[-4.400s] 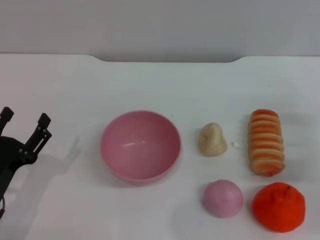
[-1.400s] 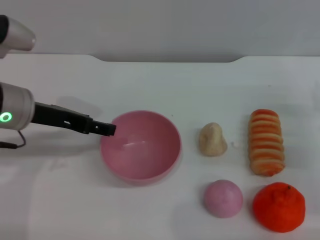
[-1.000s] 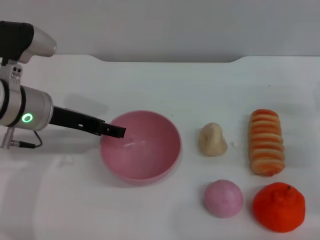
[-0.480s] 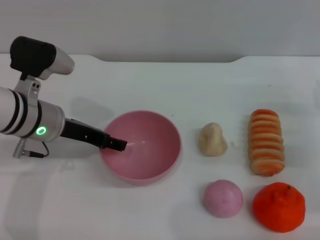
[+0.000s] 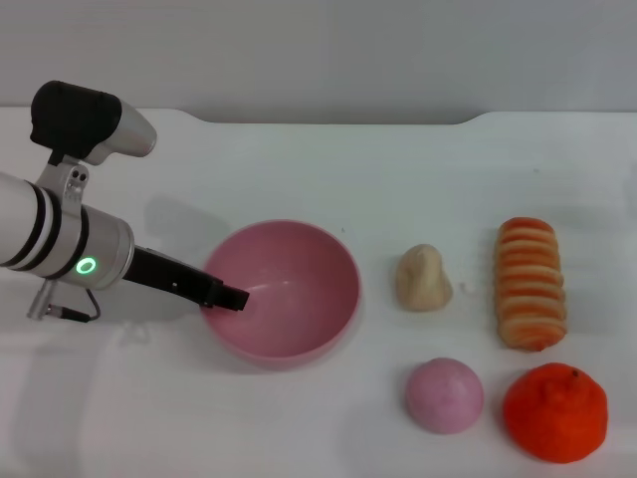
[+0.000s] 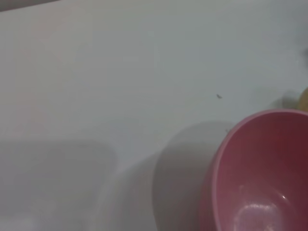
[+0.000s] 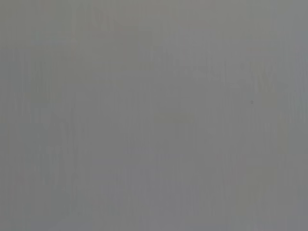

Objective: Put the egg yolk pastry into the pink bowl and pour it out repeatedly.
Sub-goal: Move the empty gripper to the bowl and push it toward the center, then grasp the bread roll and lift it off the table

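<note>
1. A white table (image 5: pixel 328 169) fills the head view, with a grey wall behind its far edge along the top of the frame.
2. The pink bowl (image 5: pixel 281 290) stands upright a little left of the frame's centre, and nothing lies inside it.
3. The left gripper (image 5: pixel 227 298) reaches in from the left edge of the frame on a silver and black arm with a green light ring. Its dark tip sits at the bowl's left rim, over the inner wall.
4. I cannot tell whether that pincer is spread or pressed together, since only one dark bar shows.
5. The left wrist view shows the bowl's rim and its shadow on the white surface.
6. The egg yolk pastry (image 5: pixel 423 279) lies on the table just right of the bowl, apart from it.
7. A ridged orange-and-cream bread roll (image 5: pixel 530 284) lies further right, near the right edge.
8. A pink ball (image 5: pixel 444 394) and an orange fruit (image 5: pixel 554 412) sit side by side in the lower right.
9. The right gripper is out of sight; its wrist view shows only flat grey.
</note>
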`<state>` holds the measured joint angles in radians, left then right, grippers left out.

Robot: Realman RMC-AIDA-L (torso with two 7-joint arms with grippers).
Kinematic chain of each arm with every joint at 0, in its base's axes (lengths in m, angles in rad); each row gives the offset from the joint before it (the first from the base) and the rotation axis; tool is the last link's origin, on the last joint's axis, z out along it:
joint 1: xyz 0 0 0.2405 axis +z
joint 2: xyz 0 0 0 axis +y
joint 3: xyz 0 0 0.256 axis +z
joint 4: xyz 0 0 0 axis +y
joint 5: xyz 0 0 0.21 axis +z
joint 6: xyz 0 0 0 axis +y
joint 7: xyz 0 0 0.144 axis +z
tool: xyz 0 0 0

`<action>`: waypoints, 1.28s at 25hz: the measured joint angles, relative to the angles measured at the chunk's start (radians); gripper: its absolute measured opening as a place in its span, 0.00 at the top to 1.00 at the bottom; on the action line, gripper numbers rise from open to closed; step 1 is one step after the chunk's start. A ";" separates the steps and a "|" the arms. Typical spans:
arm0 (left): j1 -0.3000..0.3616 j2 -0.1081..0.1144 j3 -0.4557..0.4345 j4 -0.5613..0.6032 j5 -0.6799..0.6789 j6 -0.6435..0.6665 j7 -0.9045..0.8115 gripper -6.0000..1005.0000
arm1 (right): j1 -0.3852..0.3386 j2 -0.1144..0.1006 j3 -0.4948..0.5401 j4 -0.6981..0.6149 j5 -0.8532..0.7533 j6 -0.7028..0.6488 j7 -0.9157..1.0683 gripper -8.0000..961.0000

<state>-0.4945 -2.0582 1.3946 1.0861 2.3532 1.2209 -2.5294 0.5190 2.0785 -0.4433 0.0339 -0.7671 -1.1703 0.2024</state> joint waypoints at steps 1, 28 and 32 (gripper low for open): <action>-0.005 0.001 0.004 0.005 0.010 0.009 0.001 0.42 | 0.000 0.000 0.000 0.001 0.000 0.000 0.000 0.41; 0.002 0.000 -0.145 0.047 -0.080 0.027 -0.034 1.00 | 0.072 -0.007 -0.066 -0.061 -0.092 0.115 0.352 0.41; 0.020 0.003 -0.197 0.048 -0.122 0.020 -0.030 1.00 | 0.126 -0.009 -0.123 -0.115 -0.232 0.220 0.520 0.41</action>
<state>-0.4745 -2.0556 1.1980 1.1340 2.2308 1.2410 -2.5596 0.6446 2.0698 -0.5662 -0.0810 -0.9986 -0.9503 0.7224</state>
